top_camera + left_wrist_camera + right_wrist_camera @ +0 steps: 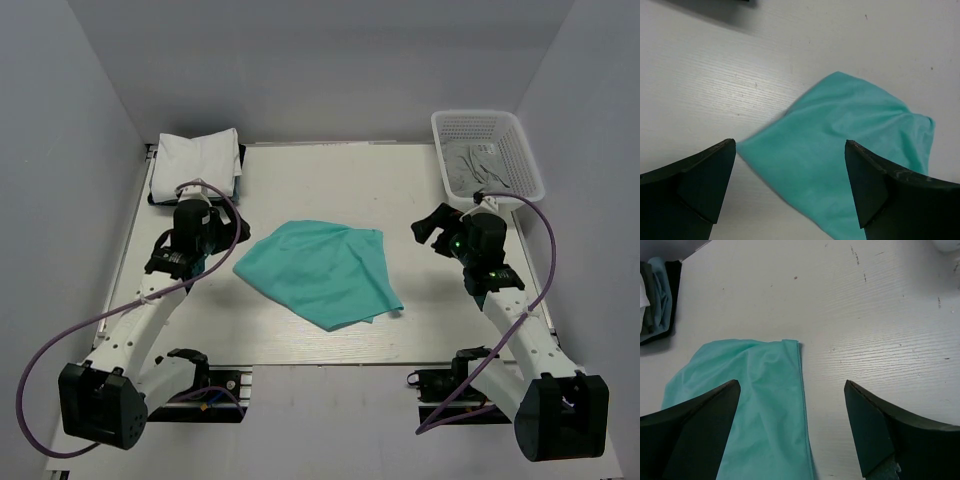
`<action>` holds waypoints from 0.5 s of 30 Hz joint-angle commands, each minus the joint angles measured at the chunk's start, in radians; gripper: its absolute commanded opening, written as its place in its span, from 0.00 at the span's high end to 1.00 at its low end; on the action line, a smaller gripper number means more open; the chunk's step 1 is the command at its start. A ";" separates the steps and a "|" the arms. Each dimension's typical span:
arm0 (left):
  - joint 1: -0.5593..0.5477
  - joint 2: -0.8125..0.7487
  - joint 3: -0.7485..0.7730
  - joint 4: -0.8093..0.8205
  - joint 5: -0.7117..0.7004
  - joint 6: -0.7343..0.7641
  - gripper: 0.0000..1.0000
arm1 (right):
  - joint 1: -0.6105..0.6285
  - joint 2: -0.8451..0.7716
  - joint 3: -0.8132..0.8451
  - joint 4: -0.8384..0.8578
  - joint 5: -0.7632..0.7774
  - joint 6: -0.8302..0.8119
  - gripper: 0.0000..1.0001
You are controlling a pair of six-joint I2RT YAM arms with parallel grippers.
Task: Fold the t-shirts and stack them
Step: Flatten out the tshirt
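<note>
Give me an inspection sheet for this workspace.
Surface: white table, a few small marks.
Job's things: teal shirt roughly folded at centre; folded stack, white on top, far-left corner.
Clutter: white basket far right, contents unclear.
Grippers: left gripper and right gripper, jaws open, empty, either side of the teal shirt.
Cables: purple left cable loops off its arm; purple right cable likewise.
Surroundings: grey walls on three sides.

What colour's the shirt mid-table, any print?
Teal-green soft cloth t-shirt, plain, no print visible. Shows best in the top external view.
</note>
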 commanded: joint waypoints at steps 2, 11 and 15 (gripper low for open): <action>-0.001 -0.002 0.026 -0.010 0.074 0.007 0.00 | 0.005 -0.025 0.010 0.067 -0.087 -0.038 0.10; -0.021 0.105 0.016 0.029 0.206 0.038 0.00 | 0.003 0.086 0.057 0.030 -0.144 -0.055 0.10; -0.051 0.134 -0.015 0.085 0.329 0.038 0.00 | 0.004 0.136 0.067 0.032 -0.181 -0.075 0.10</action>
